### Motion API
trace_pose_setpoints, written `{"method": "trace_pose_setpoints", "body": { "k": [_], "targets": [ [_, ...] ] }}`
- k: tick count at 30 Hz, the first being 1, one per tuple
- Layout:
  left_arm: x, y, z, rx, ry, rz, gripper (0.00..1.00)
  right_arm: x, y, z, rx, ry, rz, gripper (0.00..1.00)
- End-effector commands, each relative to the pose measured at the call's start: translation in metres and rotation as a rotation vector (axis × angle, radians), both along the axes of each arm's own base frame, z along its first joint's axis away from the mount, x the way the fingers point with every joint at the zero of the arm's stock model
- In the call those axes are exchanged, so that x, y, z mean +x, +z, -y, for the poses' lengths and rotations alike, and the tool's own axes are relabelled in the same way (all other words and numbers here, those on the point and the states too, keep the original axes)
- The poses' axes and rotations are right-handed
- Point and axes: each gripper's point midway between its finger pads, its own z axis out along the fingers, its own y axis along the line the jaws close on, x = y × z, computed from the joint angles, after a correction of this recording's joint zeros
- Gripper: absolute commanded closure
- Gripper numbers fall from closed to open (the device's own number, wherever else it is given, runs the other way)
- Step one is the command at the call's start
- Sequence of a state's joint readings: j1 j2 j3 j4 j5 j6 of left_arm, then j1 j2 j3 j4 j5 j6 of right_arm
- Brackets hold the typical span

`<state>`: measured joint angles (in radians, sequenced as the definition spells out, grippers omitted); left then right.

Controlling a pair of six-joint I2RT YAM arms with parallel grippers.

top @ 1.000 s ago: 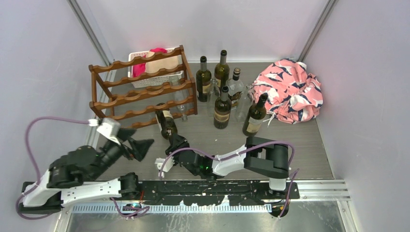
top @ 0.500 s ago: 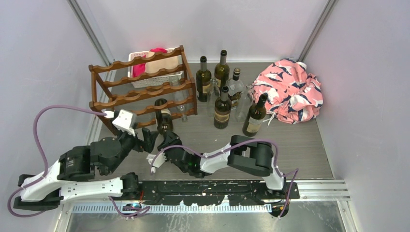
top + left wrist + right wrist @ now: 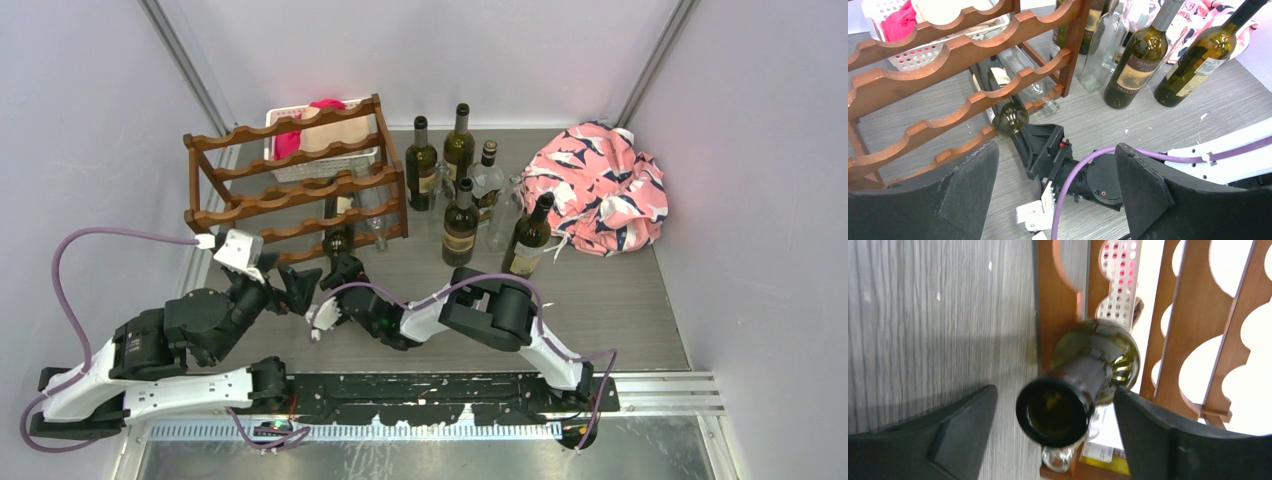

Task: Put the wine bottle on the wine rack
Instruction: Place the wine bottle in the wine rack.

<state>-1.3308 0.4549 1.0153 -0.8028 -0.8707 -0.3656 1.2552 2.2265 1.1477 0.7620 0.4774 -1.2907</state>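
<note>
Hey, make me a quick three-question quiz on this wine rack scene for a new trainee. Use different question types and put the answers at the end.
1. True or false: the left gripper is clamped on a bottle.
2. Multiple choice: where in the reddish-brown wooden wine rack does the dark green glass wine bottle lie? A) top tier B) lowest tier C) middle tier
3. Short answer: which end of that bottle points at the right gripper?

Key
1. False. It is open and holds nothing.
2. B.
3. The mouth end. The neck sits between the open fingers.
</note>
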Motion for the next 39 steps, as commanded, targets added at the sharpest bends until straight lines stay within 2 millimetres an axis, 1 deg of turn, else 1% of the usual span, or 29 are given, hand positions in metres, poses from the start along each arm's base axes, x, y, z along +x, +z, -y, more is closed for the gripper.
{"method": "trace_pose_setpoints", "body": {
  "k": [1, 3, 8, 10, 13, 17, 19, 23, 24, 26, 27, 30, 34, 36, 39],
  "targets": [
    [0.0, 0.005, 0.002, -0.065, 0.001, 0.009, 0.14, -0.016, 0.001, -0.018, 0.014, 0.112, -0.042, 0.02],
    [0.0, 0.004, 0.004, -0.063, -0.002, 0.008, 0.13, -0.024, 0.009, -0.017, 0.024, 0.126, -0.058, 0.0],
    [0.0, 0.002, 0.01, -0.054, -0.018, 0.005, 0.11, -0.052, 0.032, -0.017, 0.045, 0.178, -0.083, 0.0],
    [0.0, 0.0, 0.012, -0.049, -0.021, 0.003, 0.11, -0.059, 0.041, -0.017, 0.054, 0.18, -0.082, 0.0],
    [-0.001, 0.0, 0.014, -0.054, -0.03, -0.001, 0.11, -0.069, 0.058, -0.013, 0.074, 0.182, -0.082, 0.0],
    [-0.003, 0.002, 0.018, -0.071, -0.048, -0.005, 0.1, -0.091, 0.077, -0.007, 0.096, 0.192, -0.112, 0.0],
    [-0.003, 0.005, 0.019, -0.082, -0.054, -0.002, 0.07, -0.104, 0.082, -0.003, 0.089, 0.194, -0.136, 0.0],
    [-0.003, 0.013, 0.019, -0.112, -0.053, 0.005, 0.01, -0.129, 0.079, 0.008, 0.048, 0.181, -0.252, 0.0],
    [-0.003, 0.015, 0.017, -0.12, -0.047, 0.005, 0.0, -0.135, 0.072, 0.015, 0.0, 0.175, -0.296, 0.0],
    [-0.002, 0.018, 0.015, -0.133, -0.037, 0.006, 0.0, -0.147, 0.067, 0.024, -0.048, 0.173, -0.378, 0.0],
    [-0.002, 0.019, 0.013, -0.14, -0.031, 0.006, 0.0, -0.153, 0.062, 0.033, -0.098, 0.177, -0.43, 0.0],
    [0.0, 0.02, 0.009, -0.154, -0.007, 0.009, 0.0, -0.176, 0.059, 0.055, -0.202, 0.212, -0.566, 0.0],
    [0.002, 0.027, 0.01, -0.153, 0.006, 0.024, 0.0, -0.209, 0.072, 0.085, -0.266, 0.294, -0.729, 0.0],
    [0.005, 0.031, 0.014, -0.136, 0.008, 0.036, 0.0, -0.225, 0.076, 0.106, -0.313, 0.345, -0.805, 0.0],
    [0.008, 0.036, 0.023, -0.102, 0.01, 0.046, 0.0, -0.242, 0.09, 0.141, -0.369, 0.441, -0.93, 0.0]
  ]
}}
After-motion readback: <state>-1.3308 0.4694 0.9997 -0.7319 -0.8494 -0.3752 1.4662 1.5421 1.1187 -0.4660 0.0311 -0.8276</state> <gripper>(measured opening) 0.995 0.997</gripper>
